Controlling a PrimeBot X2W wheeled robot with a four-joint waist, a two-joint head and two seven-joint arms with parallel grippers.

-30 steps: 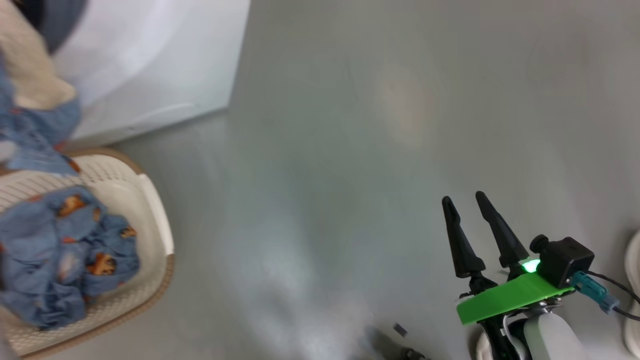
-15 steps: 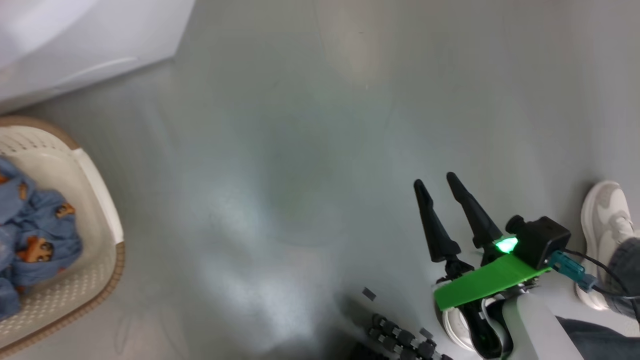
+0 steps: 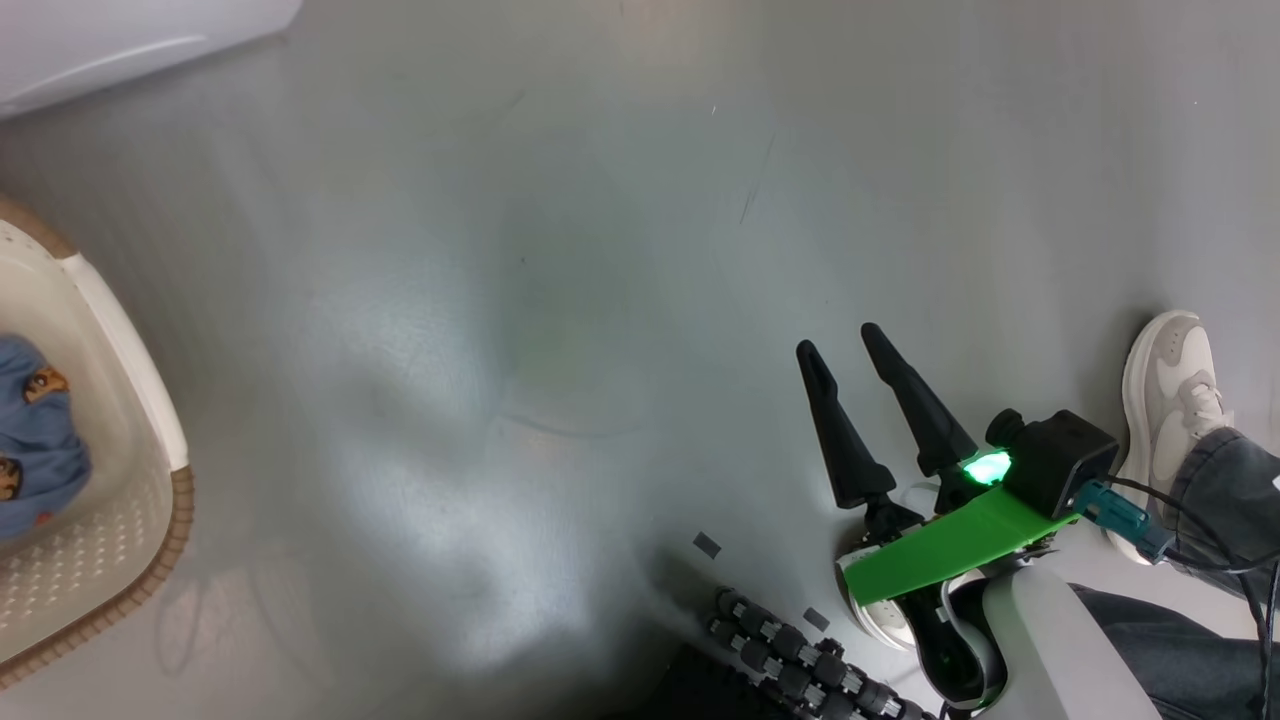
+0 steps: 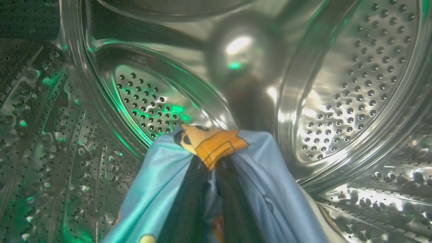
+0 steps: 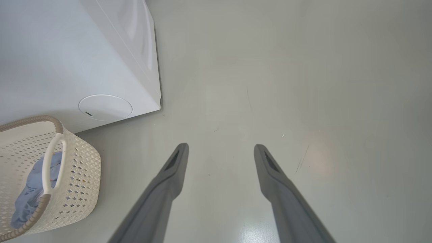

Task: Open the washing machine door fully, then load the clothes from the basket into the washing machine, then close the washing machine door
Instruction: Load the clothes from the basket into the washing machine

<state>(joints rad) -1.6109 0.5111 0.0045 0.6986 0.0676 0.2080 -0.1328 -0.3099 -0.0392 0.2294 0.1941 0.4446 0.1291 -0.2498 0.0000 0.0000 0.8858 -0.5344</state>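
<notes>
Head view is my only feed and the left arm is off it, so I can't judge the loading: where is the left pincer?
Observer: Inside the washing machine, the left pincer is shut on the clothes.
Operator: Anything else in there?
Observer: Ahead of it I see bare perforated steel.
Operator: Where's the next pick-up?
Observer: The basket stands by the machine's base, near its round cover.
</notes>
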